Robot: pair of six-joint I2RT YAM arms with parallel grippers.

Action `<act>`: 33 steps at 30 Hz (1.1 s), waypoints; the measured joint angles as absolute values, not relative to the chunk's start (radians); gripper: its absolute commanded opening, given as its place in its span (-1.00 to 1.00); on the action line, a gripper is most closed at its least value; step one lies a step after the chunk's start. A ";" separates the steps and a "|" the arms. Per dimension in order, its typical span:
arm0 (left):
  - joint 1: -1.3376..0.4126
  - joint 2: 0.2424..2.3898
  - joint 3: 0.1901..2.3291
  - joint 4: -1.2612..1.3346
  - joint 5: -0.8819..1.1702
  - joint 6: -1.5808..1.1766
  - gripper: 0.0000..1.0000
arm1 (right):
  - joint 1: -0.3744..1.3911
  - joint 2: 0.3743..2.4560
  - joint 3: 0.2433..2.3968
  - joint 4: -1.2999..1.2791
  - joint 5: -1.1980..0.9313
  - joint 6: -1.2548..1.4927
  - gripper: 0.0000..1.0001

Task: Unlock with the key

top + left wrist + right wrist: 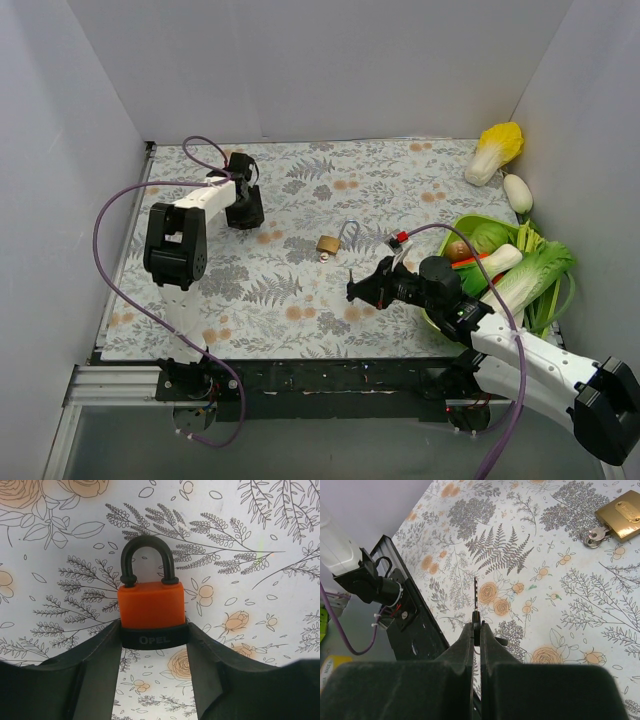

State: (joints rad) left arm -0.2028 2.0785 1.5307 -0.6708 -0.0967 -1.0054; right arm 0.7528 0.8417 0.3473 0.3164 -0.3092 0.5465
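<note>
The step in hand looks like securing the lock. In the left wrist view the orange padlock (151,605) lies flat on the floral mat (260,525) at the centre of the frame, with its black shackle (147,555) pointing to the top edge and seated in the body. The left gripper (154,627) is grasping it. Its fingers (102,650) meet the black base band (154,639) on both sides, though I cannot tell how firm the hold is.

The right gripper (476,630) is clenched on a thin key (476,597), seen edge-on with its blade pointing up the frame. In the top view it sits at lower centre, well apart from the left gripper at upper left.

A brass padlock (622,514) lies between them, near the frame's middle, with its own key (594,535) at its base. It seems to be a bystander.

Next, I judge, the left arm must lift and turn the orange padlock so that its underside faces the right arm. No keyhole shows in these views. The right arm must then bring the blade across, square to the slot, before pushing in and twisting. A weak hold on that narrow band could let the lock swivel under the push.
</note>
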 measured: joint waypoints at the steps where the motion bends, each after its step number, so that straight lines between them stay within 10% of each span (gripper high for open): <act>1: -0.201 2.078 1.529 -0.669 -0.094 -1.005 -0.46 | 0.753 0.842 0.348 0.316 -0.308 0.546 -0.97; 5: -0.196 2.072 1.514 -0.644 -0.082 -1.002 -1.00 | 0.753 0.858 0.354 0.305 -0.290 0.533 -0.97; 33: -0.187 1.457 0.749 -0.075 0.363 -1.376 -1.00 | 0.952 1.723 0.951 0.345 -0.324 0.604 -0.97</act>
